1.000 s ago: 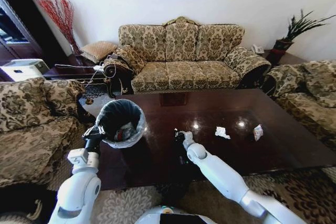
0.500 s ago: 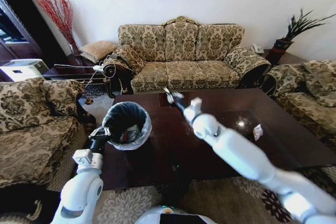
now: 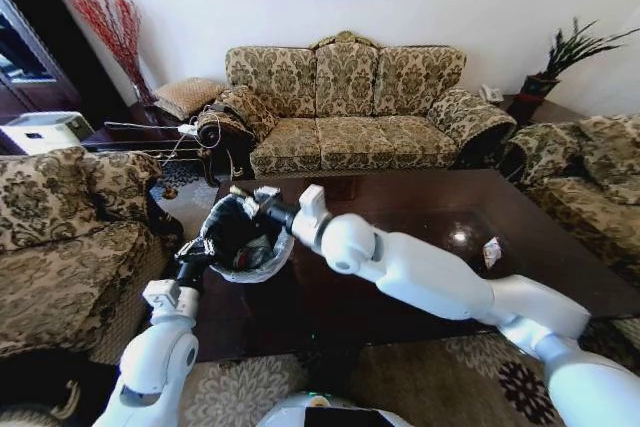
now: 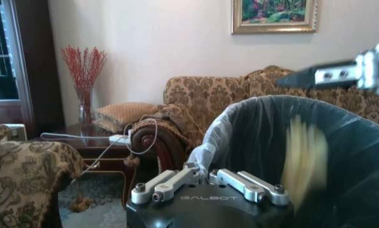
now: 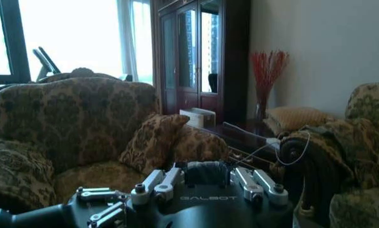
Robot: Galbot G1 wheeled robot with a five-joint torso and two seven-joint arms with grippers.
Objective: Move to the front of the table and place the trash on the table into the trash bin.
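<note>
The trash bin, lined with a clear bag, hangs at the left end of the dark glossy table. My left gripper is shut on its near rim, as the left wrist view shows at the gripper and the bin. My right arm reaches across the table, and my right gripper hovers open over the bin's mouth. In the left wrist view, a pale blurred piece of trash is falling inside the bin, below my right gripper. A pinkish-white wrapper lies on the table's right part.
A patterned sofa stands behind the table, with an armchair to the left and another to the right. A side table with cables stands at the back left. A patterned rug lies at the table's near edge.
My right gripper lifted a yellowish piece off the table's middle, swung left and now sits over the bin, with the piece dropping in. The left gripper has shifted the bin slightly.
</note>
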